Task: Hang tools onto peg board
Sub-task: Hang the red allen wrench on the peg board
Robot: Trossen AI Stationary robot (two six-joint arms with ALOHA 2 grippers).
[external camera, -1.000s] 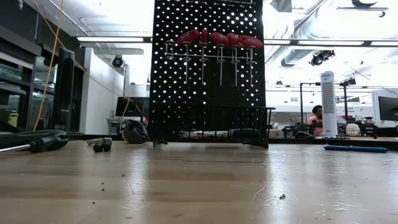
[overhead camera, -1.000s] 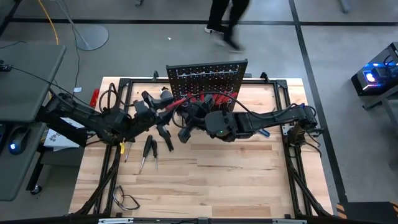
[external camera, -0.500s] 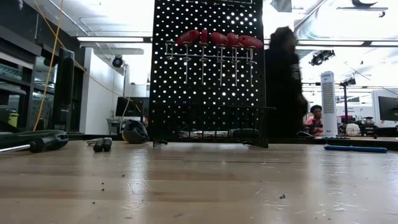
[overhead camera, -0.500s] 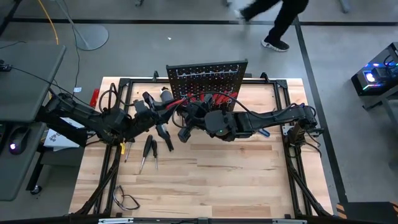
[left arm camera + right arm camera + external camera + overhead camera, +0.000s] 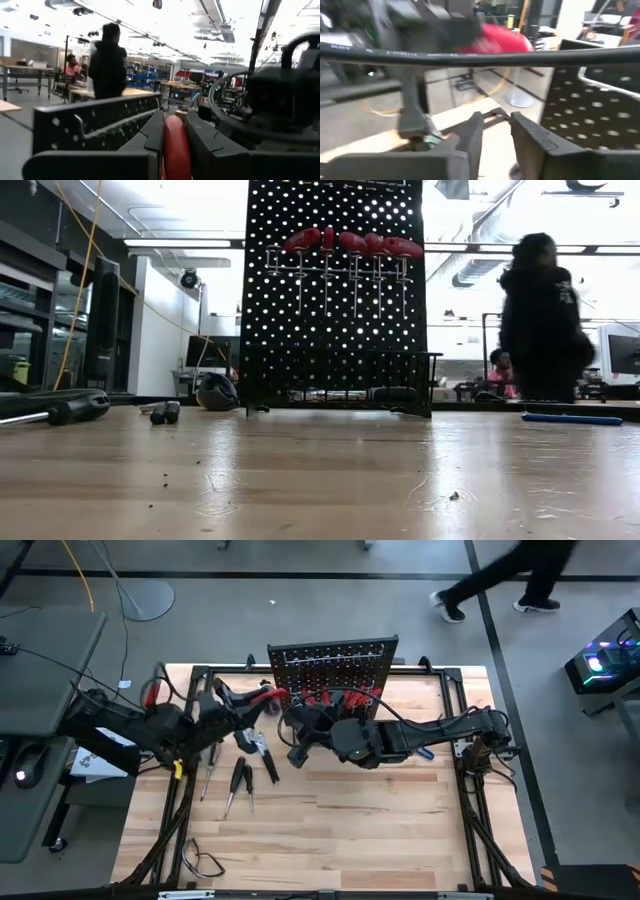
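The black peg board (image 5: 333,658) stands upright at the table's far edge, with several red-handled tools (image 5: 350,242) hanging in a row near its top. My left gripper (image 5: 250,702) is held up in front of the board's left end, shut on a red-handled tool (image 5: 265,695). My right gripper (image 5: 298,735) hangs close to the right of it, in front of the board, open with nothing between its fingers (image 5: 470,131). Black-handled screwdrivers (image 5: 240,780) and pliers (image 5: 262,755) lie flat on the wooden table. My left gripper pinches the tool's red handle (image 5: 174,147) between its two fingers; the handle's rounded end shows in the gap at their free ends. The fingers come roughly level from the table's left. The tool is lifted clear of the table.
A blue-handled tool (image 5: 425,753) lies on the table at the right, under my right arm. A black cable loop (image 5: 205,862) lies at the near left corner. A person (image 5: 540,320) walks past behind the board. Bare wood fills the near half of the table.
My left gripper has drawn back toward the table's left edge and a little up, taking the red-handled tool away from my right gripper, which has stayed in place. A person has walked from left to right behind the board.
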